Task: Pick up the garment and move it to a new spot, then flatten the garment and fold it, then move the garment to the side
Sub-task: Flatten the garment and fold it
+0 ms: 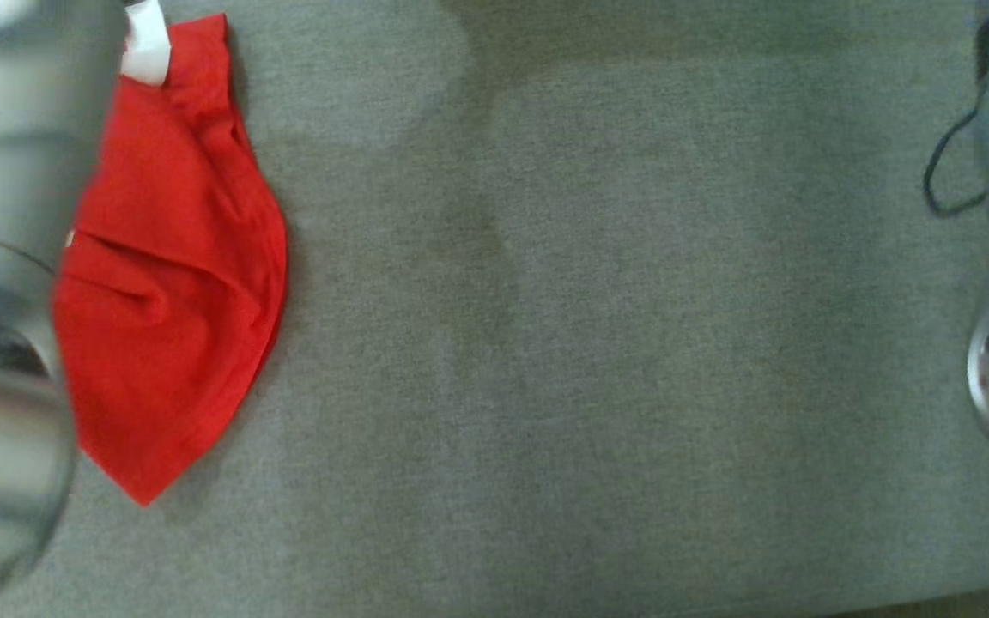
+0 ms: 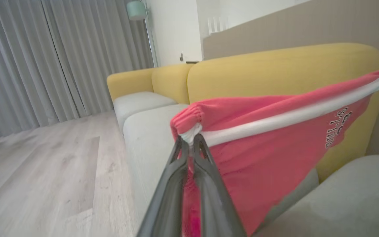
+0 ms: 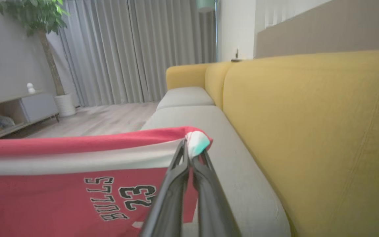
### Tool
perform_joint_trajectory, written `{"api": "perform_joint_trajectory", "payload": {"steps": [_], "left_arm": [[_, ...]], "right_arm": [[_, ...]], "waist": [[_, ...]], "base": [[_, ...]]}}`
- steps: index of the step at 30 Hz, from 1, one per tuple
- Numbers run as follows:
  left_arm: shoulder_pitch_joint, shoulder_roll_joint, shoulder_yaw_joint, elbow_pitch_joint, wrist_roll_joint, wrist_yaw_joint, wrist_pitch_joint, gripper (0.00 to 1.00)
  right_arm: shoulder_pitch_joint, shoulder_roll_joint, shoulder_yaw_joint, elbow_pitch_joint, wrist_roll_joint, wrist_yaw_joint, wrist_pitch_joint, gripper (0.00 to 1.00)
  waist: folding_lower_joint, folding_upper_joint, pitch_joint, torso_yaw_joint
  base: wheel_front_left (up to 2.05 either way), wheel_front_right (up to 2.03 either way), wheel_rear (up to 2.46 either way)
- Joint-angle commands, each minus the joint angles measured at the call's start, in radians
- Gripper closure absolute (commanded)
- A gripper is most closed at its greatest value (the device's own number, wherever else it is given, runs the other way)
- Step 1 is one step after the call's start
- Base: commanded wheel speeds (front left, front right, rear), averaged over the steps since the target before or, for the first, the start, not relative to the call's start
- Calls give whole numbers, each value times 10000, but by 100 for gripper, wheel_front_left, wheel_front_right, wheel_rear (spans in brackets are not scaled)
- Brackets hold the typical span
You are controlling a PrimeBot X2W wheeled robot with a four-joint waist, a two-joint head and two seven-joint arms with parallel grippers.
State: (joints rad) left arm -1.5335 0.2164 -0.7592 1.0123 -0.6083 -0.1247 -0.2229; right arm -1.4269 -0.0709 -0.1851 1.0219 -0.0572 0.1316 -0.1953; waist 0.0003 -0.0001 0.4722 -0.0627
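Left jaws: pressed together, pinching one end of the garment's (image 2: 258, 158) white waistband (image 2: 285, 117). Right jaws: pressed together, pinching the other end. The waistband is stretched taut between them. The red garment hangs below it, lettering visible, over the left part of the sofa's grey seat (image 1: 632, 343), before the yellow backrest (image 3: 308, 115). Whether the hem touches the seat cannot be told.

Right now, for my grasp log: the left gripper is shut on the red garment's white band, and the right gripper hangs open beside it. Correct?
Not quite. The left gripper is shut on the red garment's white band, but the right gripper is not open: the right wrist view shows it shut on the band's other end.
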Motion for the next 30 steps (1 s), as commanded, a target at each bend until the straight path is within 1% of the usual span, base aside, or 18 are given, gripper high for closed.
{"api": "perform_joint_trajectory", "payload": {"steps": [1,4,6,9,13,17,20,24,28,30], "left_arm": [[-80,386,77,-38,-162,1,-119,100],[738,203,-286,-48,-357,-47,-220,100],[1418,131,-776,-417,-594,-53,-250,100],[2473,313,-1532,-1135,-1235,-55,-228,100],[3652,704,-2593,-2099,-1943,-57,-54,100],[4628,1094,-3707,-2967,-2246,-58,148,100],[5178,1305,-4245,-3454,-2391,-58,268,100],[5859,1406,-4565,-3842,-2473,-48,397,100],[6608,1503,-4754,-4248,-2482,126,575,100],[6973,1550,-4791,-4534,-2560,298,650,100]], "right_arm": [[99,70,-81,10,-119,-9,-66,100],[641,-97,86,786,-306,-9,57,100],[1031,-238,282,1307,-343,-9,276,100],[1607,-486,679,2005,-315,-9,707,100],[2398,-829,1336,2458,-35,-9,1481,100],[3215,-1056,2197,2601,428,-9,2238,100],[3760,-1257,2839,2635,976,-9,2781,100],[4468,-1501,3661,2633,1850,-9,3450,100],[5197,-1862,4315,2327,2884,-9,4194,100],[5606,-2142,4610,1999,3407,-9,4536,100]], "waist": [[-3,1,-56,32],[-3,1,-248,71],[-3,1,-441,103],[-3,1,-815,112],[-3,1,-1374,167],[-3,1,-1977,127],[-3,1,-2386,64],[-3,1,-2935,-34],[-3,1,-3465,-183],[-3,1,-3725,-235]], "base": [[0,0,0],[0,0,0],[0,0,0],[0,0,0],[0,0,0],[0,0,0],[0,0,0],[0,0,0],[0,0,0],[0,0,0]]}}
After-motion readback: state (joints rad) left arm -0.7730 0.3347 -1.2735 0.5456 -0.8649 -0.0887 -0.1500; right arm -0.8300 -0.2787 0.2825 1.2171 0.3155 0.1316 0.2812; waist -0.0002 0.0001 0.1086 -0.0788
